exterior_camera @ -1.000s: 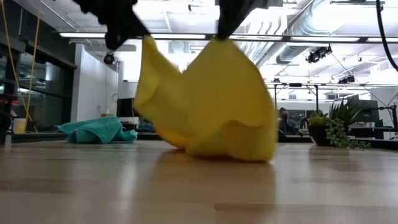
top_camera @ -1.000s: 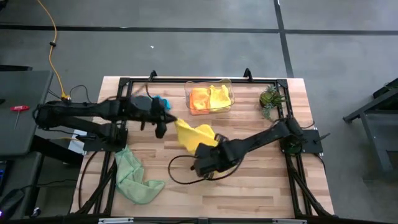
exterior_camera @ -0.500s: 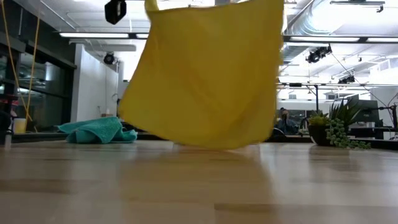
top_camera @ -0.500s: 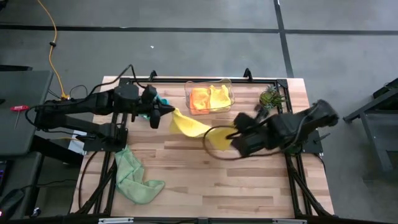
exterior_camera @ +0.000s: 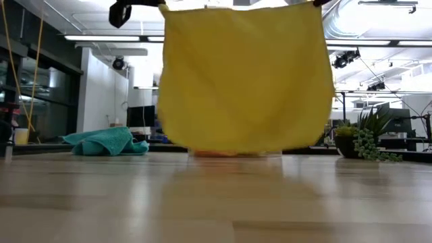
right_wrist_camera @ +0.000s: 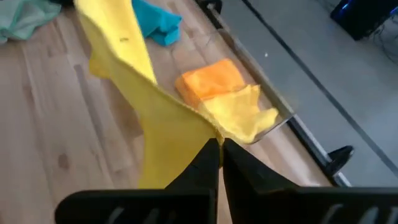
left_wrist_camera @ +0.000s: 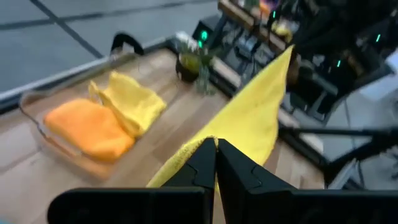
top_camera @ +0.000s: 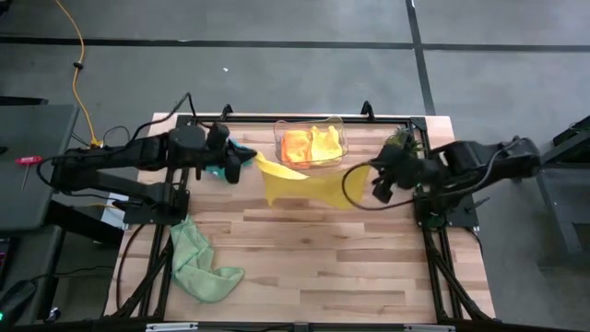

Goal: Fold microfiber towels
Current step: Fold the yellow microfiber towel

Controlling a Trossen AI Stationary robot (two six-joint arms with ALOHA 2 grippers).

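- Nearest: light green towel [top_camera: 201,266] crumpled at near-left of counter [top_camera: 369,267], untouched.
- Mid: yellow towel [top_camera: 300,186] stretched in air betw. both arms, long axis running left–right; low view shows it hanging clear of counter.
- Left claw [top_camera: 241,167] clamped on its left corner, right claw [top_camera: 380,180] on right corner; each equally placed for lowering flat.
- Far: bin [top_camera: 342,138] w/ orange + yellow towels; teal towel [exterior_camera: 108,142] behind left.

Top edge of the hanging yellow towel [exterior_camera: 246,77] and both pincer tips, just inside the top of the low view
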